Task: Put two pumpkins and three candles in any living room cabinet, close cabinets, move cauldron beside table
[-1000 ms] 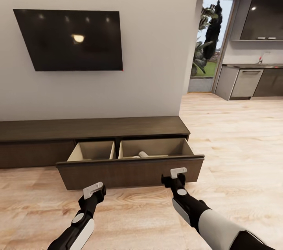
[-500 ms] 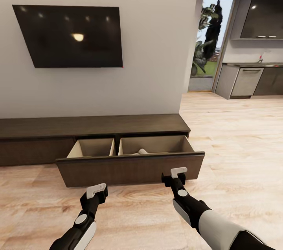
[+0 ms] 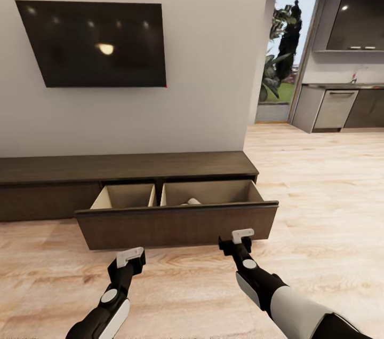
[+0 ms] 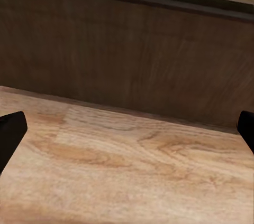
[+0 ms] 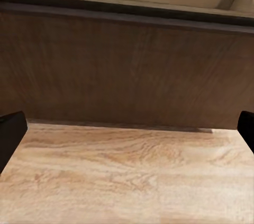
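Observation:
The long, low dark brown cabinet (image 3: 128,167) runs along the wall, with one wide drawer (image 3: 176,226) pulled out. A white candle (image 3: 192,202) lies in the drawer's pale right compartment, mostly hidden behind the drawer front; the left compartment shows nothing inside. My left gripper (image 3: 130,257) hangs low over the floor just before the drawer front, open and empty. My right gripper (image 3: 242,234) is open too, close to the front's right end. Both wrist views face the dark drawer front (image 4: 127,55) (image 5: 127,71), with fingertips (image 4: 9,131) (image 5: 9,131) at the picture's edges.
A black TV (image 3: 93,42) hangs on the wall above the cabinet. To the right, wood floor (image 3: 320,195) leads past the wall corner to a kitchen with dark cupboards (image 3: 354,18) and a glass door (image 3: 282,56).
The whole view has shifted up slightly, so the camera moved. Less of the drawer's inside shows now. Both grippers keep about the same place in the picture.

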`<state>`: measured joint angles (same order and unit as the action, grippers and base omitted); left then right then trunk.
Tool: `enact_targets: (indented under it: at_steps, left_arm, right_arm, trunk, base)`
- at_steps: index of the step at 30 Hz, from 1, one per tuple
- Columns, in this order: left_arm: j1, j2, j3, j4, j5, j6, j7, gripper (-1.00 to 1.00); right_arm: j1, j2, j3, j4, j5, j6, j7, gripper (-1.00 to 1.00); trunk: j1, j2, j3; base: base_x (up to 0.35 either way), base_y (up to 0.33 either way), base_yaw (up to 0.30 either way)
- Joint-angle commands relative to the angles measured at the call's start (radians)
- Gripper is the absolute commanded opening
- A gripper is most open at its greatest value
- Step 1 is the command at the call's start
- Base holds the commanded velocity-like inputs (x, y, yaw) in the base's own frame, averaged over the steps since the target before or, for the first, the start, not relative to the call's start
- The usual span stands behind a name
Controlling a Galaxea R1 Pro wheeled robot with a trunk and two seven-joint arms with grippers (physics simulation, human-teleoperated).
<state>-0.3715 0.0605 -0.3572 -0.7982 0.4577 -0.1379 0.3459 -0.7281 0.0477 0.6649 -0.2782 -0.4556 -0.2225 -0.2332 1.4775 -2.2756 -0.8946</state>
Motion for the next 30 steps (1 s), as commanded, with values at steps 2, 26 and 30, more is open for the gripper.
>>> enact_targets:
  at_steps: [2, 26, 30]
  left_arm:
    - [-0.001, 0.004, -0.007, -0.006, 0.009, -0.007, 0.009, 1.0]
    - [0.0, 0.009, -0.002, -0.057, 0.009, -0.008, 0.01, 1.0]
    - [0.0, 0.009, -0.002, -0.058, 0.009, -0.008, 0.01, 1.0]
  right_arm:
    - [-0.001, 0.0, 0.009, 0.005, -0.009, -0.032, -0.005, 1.0]
    - [-0.001, 0.001, 0.006, 0.079, -0.011, -0.066, 0.094, 1.0]
    - [-0.001, 0.001, 0.006, 0.079, -0.011, -0.066, 0.094, 1.0]
  trunk:
    - [0.008, -0.015, -0.007]
    - [0.1, -0.183, -0.082]
    - [0.115, -0.211, -0.095]
  base:
    - [0.0, 0.0, 0.0]
    - [0.0, 0.0, 0.0]
    - [0.0, 0.0, 0.0]
